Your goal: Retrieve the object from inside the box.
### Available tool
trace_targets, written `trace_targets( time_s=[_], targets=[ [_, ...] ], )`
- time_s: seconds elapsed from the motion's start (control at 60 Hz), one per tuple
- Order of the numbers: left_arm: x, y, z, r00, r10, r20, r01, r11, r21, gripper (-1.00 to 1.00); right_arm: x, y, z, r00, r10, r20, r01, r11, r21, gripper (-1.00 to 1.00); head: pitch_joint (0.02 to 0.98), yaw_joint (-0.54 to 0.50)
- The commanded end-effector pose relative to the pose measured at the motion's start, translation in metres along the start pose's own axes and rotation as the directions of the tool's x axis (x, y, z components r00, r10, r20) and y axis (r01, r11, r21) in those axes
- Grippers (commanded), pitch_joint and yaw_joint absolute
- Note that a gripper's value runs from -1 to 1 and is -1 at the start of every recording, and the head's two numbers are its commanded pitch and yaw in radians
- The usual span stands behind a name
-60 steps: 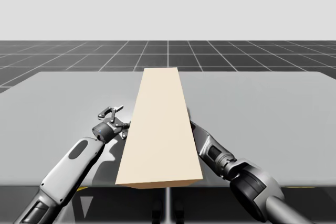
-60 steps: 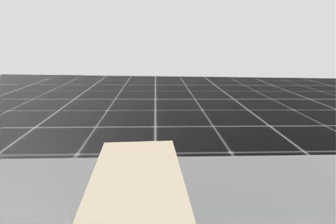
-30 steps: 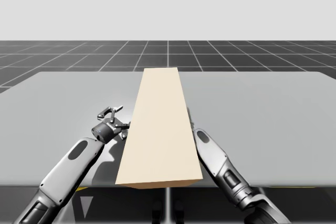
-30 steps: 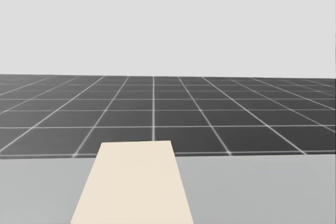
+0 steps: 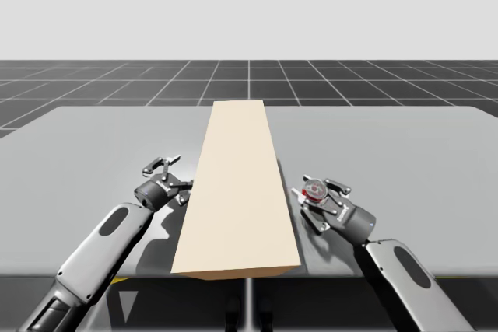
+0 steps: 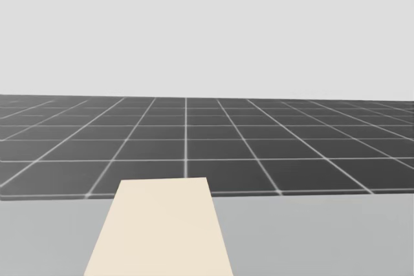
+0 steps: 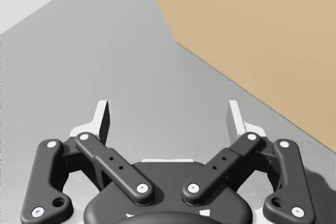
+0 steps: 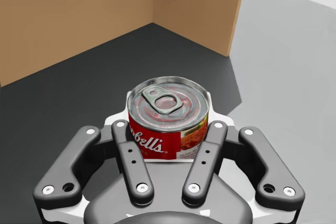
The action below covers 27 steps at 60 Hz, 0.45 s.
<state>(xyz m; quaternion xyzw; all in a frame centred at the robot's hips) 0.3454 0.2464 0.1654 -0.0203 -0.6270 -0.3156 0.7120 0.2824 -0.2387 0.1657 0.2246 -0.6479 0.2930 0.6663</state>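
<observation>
You had one red can (image 8: 168,121) clamped tight in your right gripper (image 5: 320,193), just outside the one long tan box (image 5: 237,184) on the one grey table (image 5: 412,145). Your left gripper (image 7: 168,116) sat beside the box, its two fingers wide apart on nothing.

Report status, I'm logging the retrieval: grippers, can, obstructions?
Right gripper shut on red can, outside the box, to its right. Left gripper open beside box. Nothing in the way.

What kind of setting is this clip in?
Likely a simulated test bench: a grey table, a dark gridded floor under a blank backdrop, and one plain tan box.
</observation>
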Motion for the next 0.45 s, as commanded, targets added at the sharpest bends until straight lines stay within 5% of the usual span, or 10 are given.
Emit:
trace_targets(
  time_s=[0.017,0.117,0.233,0.45],
  targets=[
    [0.0,0.005,0.001,1.0,0.006,0.0,-0.006,1.0,0.014,-1.0,0.054,-0.036,0.033,0.9863,0.058,0.154,-0.019,0.97,-0.241,1.0,0.219,-0.07],
    [0.0,0.009,0.001,0.9998,0.019,0.003,-0.019,0.999,0.026,-1.0,0.078,-0.046,0.047,0.9795,0.07,0.189,-0.009,0.951,-0.31,1.0,0.215,-0.07],
    [-0.001,0.01,0.001,0.9998,0.019,-0.001,-0.019,0.999,0.029,-1.0,0.13,-0.054,0.05,0.9616,0.105,0.253,-0.009,0.935,-0.355,1.0,0.21,-0.07],
    [-0.002,0.011,0.0,0.9999,0.017,-0.003,-0.017,0.999,0.035,-1.0,0.202,-0.055,0.011,0.9357,0.171,0.308,-0.063,0.941,-0.333,1.0,0.203,-0.07]
  ],
)
